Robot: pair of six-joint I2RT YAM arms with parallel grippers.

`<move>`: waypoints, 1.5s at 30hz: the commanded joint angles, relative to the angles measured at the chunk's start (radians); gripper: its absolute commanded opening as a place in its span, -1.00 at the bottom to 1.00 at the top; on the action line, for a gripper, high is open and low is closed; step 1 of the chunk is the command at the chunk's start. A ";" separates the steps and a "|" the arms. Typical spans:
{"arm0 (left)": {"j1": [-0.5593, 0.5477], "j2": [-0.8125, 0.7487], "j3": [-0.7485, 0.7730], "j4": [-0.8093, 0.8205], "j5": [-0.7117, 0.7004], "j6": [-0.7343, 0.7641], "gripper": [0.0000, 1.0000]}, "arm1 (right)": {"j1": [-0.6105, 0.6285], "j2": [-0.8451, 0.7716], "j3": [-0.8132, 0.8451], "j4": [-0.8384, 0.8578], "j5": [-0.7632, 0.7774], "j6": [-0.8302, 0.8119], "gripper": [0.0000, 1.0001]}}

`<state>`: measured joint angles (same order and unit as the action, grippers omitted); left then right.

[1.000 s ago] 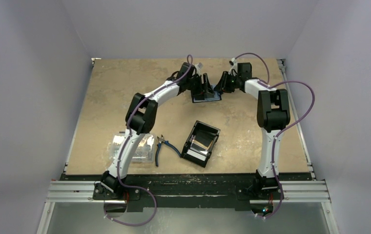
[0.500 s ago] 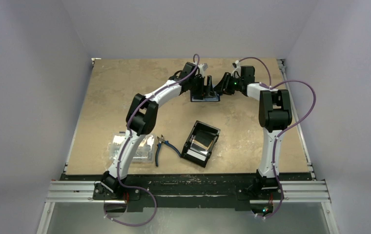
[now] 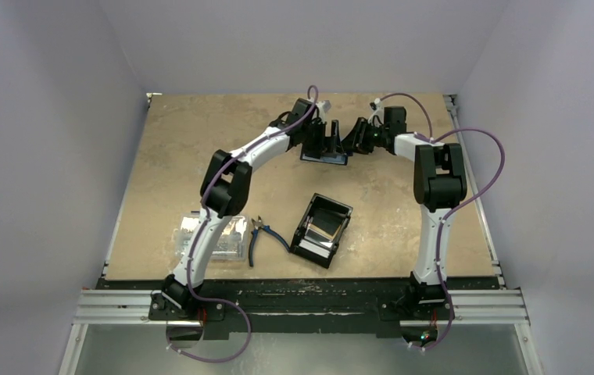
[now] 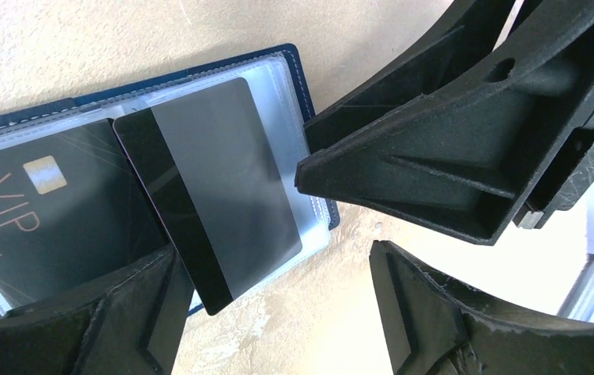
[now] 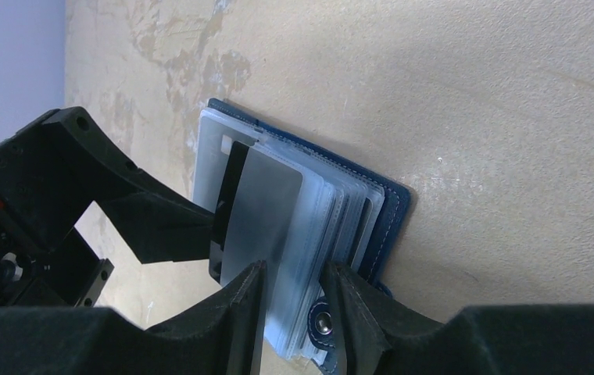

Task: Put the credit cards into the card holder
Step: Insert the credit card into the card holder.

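Navy card holder (image 3: 325, 156) lies open at the table's (image 3: 184, 156) far middle, a grey black-striped credit card (image 4: 216, 172) askew on its clear sleeves; left gripper (image 4: 278, 269) jaws are apart, wider than a second ago; right gripper (image 5: 298, 305) straddles the sleeve edges, and I cannot tell if it pinches.

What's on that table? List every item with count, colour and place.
card holder: 1, navy, open, far middle of the table, between the grippers.
silver card: 1, black stripe, askew on the holder's clear sleeves.
VIP card: 1, black, inside a sleeve.
tray: 1, black, near centre.
pliers: 1, blue handles, left of the tray.
clear box: 1, near left, partly under the left arm.
table: 1, tan.
left gripper: open, over the holder.
right gripper: fingers straddling the sleeves.
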<state>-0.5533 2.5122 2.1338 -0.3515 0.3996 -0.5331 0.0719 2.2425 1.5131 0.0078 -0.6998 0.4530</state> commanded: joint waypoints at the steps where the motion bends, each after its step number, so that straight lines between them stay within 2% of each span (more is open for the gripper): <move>1: -0.059 0.049 0.120 -0.098 -0.079 0.135 0.70 | 0.024 0.020 -0.010 -0.096 0.002 -0.019 -0.16; 4: -0.085 0.081 0.164 -0.145 -0.090 0.233 0.69 | 0.021 0.009 -0.019 -0.079 -0.018 -0.006 -0.15; 8: -0.083 0.054 0.141 -0.179 -0.117 0.340 0.75 | 0.013 -0.008 -0.047 -0.036 -0.025 0.020 -0.09; 10: -0.074 0.024 0.104 -0.159 -0.111 0.340 0.75 | 0.004 -0.011 -0.057 -0.022 -0.024 0.033 -0.07; 13: -0.037 -0.030 0.035 -0.059 0.003 0.225 0.76 | -0.008 -0.014 -0.065 -0.014 -0.019 0.038 -0.05; 18: 0.058 -0.129 -0.154 0.261 0.207 -0.149 0.76 | -0.010 -0.014 -0.063 -0.019 -0.013 0.033 -0.04; 21: 0.080 -0.141 -0.175 0.278 0.236 -0.206 0.75 | -0.010 -0.005 -0.056 -0.025 -0.018 0.028 -0.03; 30: 0.068 -0.136 -0.165 0.208 0.127 -0.113 0.74 | -0.008 0.006 -0.045 -0.035 -0.027 0.017 -0.03; 35: 0.029 -0.086 -0.085 0.158 0.078 -0.048 0.74 | -0.008 0.006 -0.045 -0.040 -0.027 0.016 -0.04; 41: -0.031 0.009 0.091 0.048 0.063 0.010 0.73 | -0.006 -0.002 -0.045 -0.040 -0.026 0.015 -0.05; 45: -0.055 -0.006 0.098 0.044 0.045 0.045 0.74 | -0.006 -0.005 -0.046 -0.040 -0.029 0.015 -0.04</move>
<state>-0.5850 2.5042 2.1841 -0.2798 0.4648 -0.5476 0.0517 2.2375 1.4807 0.0475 -0.7364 0.4900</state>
